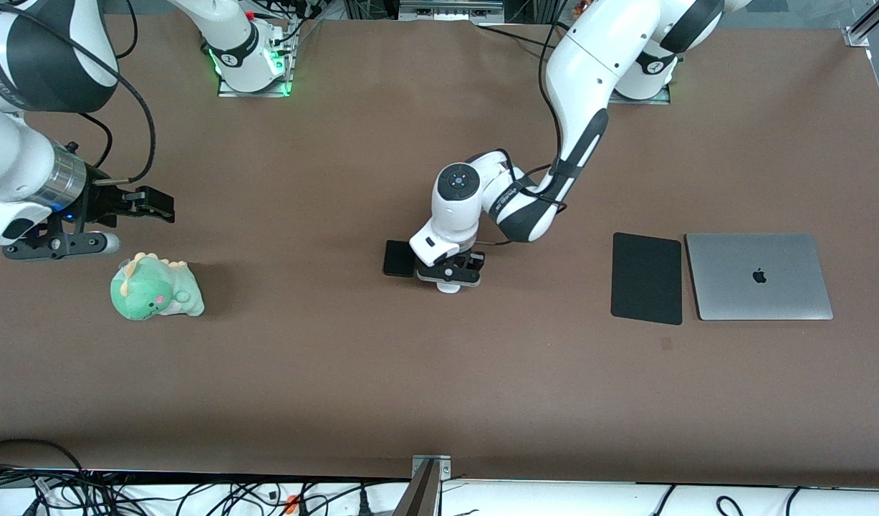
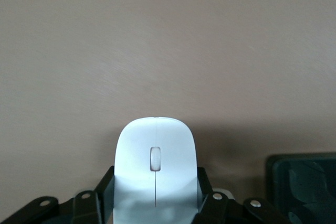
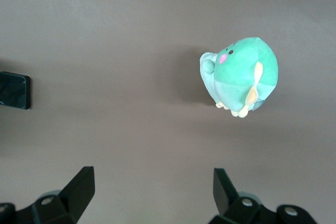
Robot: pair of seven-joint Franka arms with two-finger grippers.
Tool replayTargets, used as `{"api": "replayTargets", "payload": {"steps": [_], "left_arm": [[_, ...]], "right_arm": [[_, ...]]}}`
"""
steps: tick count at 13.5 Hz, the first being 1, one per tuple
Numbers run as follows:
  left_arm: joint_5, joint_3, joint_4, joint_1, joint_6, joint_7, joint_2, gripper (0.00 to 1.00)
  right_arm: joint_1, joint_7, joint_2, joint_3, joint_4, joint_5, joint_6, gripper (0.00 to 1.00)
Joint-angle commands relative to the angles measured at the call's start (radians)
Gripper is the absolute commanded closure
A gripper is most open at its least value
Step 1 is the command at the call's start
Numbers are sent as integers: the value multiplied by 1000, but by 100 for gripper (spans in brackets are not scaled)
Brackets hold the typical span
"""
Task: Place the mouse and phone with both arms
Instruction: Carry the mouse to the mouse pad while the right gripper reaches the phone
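Observation:
The white mouse (image 1: pixel 449 287) lies mid-table, and my left gripper (image 1: pixel 450 276) is shut on it. In the left wrist view the black fingers (image 2: pixel 104 186) press both sides of the mouse (image 2: pixel 155 153). The black phone (image 1: pixel 398 258) lies flat right beside the mouse, toward the right arm's end; its corner (image 2: pixel 304 186) shows in the left wrist view. My right gripper (image 1: pixel 151 204) waits in the air open, over the table by the plush toy. Nothing is between its fingers (image 3: pixel 80 184). The phone's edge (image 3: pixel 13 90) shows there too.
A green plush dinosaur (image 1: pixel 156 288) sits toward the right arm's end of the table and also shows in the right wrist view (image 3: pixel 239 74). A black mouse pad (image 1: pixel 646 278) and a closed silver laptop (image 1: pixel 759 276) lie side by side toward the left arm's end.

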Motion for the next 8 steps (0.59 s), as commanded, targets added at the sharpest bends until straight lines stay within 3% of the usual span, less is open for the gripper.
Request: {"api": "replayTargets", "payload": {"steps": [1, 6, 8], "left_arm": [[7, -15, 9, 57, -196, 89, -92, 80], [-76, -15, 38, 226, -559, 374, -207, 76], [-77, -15, 34, 297, -631, 485, -234, 76]], "right_arm": [[-1, -8, -9, -2, 3, -14, -49, 0], [55, 25, 46, -1, 2, 8, -5, 0], [108, 137, 85, -1, 2, 17, 46, 0]]}}
